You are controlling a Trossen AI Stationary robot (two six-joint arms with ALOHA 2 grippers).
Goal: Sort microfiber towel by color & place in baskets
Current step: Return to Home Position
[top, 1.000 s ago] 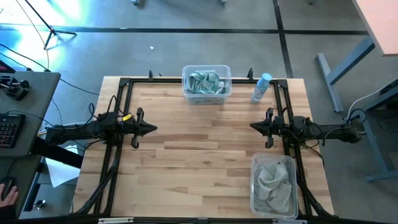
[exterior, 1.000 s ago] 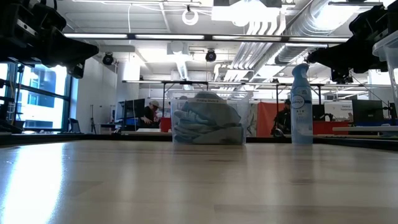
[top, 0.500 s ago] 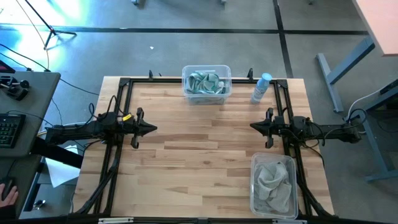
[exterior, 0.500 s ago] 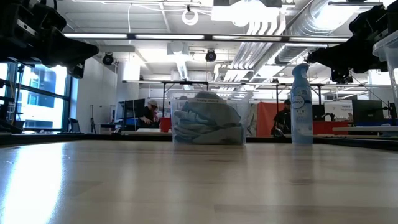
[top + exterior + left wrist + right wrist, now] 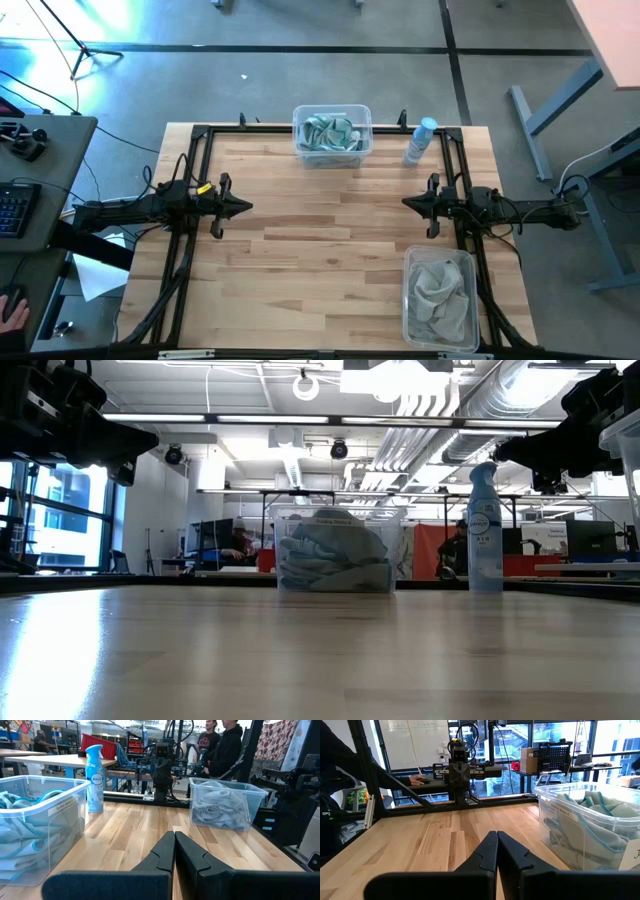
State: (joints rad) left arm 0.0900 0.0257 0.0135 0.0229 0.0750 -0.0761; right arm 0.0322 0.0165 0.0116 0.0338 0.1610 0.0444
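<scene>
Crumpled teal towels fill clear rectangular tub

Legible text on labels

Clear plastic baskets, soft cloth towels, smooth wooden table.

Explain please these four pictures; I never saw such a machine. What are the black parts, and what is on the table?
It is a robot with two dark arms at a wooden table. One picture looks down from above, one looks level across the tabletop, and two come from cameras on the wrists. The left gripper and the right gripper are both shut and hold nothing. On the table: one clear tub holding blue cloths, a second tub holding grey cloths, and a spray bottle.
</scene>
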